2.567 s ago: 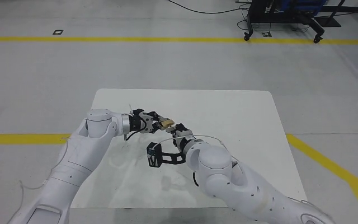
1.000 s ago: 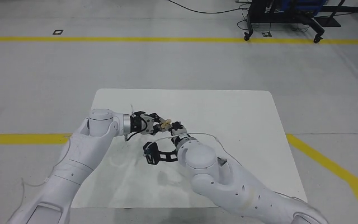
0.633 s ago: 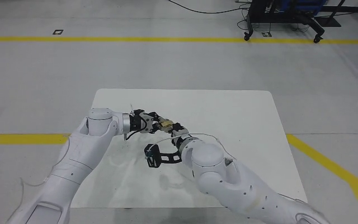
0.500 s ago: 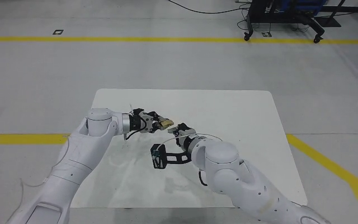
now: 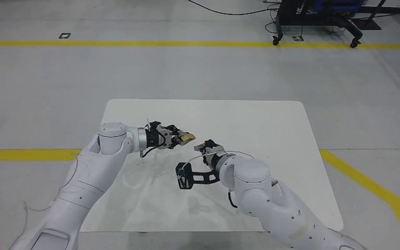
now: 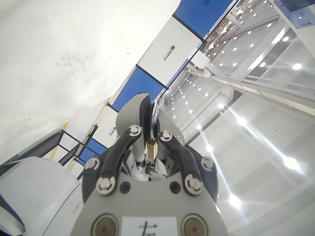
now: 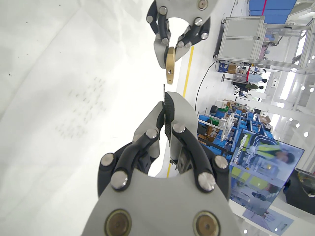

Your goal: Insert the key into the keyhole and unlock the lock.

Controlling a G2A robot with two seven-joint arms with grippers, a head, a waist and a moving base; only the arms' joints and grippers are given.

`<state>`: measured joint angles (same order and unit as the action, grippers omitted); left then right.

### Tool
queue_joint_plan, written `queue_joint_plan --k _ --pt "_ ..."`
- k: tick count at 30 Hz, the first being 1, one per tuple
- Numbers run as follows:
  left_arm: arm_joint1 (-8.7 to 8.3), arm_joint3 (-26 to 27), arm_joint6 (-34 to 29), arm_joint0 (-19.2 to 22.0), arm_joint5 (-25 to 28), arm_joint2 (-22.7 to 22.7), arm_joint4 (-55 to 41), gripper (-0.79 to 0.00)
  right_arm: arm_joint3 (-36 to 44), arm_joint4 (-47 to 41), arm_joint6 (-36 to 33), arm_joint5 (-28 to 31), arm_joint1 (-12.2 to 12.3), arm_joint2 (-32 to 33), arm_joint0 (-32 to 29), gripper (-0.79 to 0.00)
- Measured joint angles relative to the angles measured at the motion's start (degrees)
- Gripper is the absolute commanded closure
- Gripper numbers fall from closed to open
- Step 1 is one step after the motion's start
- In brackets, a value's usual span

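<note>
Right gripper [image 7: 166,100] backs off, clenching the thin flat key [image 7: 164,91].
Left gripper [image 7: 169,53] grips the rounded brass lock [image 7: 170,72] mid-frame, just apart.

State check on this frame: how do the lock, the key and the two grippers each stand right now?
left gripper: fingers shut on the lock.
right gripper: fingers shut on the key.
lock: held, keyhole facing the key, nothing in it; locked or unlocked cannot be told.
key: held edge-on, tip just short of the keyhole, not inserted.
</note>
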<state>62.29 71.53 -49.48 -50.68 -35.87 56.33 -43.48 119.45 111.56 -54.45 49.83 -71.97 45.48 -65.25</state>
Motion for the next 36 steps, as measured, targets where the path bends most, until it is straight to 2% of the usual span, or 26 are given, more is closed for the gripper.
queue_joint_plan --k 12,36 --pt "0.16 0.7 1.1 -0.1 -0.3 -0.6 1.0 0.000 -4.5 1.8 -1.6 -1.6 -1.4 -4.2 3.0 0.000" --pt "0.18 0.8 0.8 0.0 -1.1 -0.7 2.0 0.000 -7.5 -0.5 -4.5 -4.5 -2.2 -5.0 5.3 0.000"
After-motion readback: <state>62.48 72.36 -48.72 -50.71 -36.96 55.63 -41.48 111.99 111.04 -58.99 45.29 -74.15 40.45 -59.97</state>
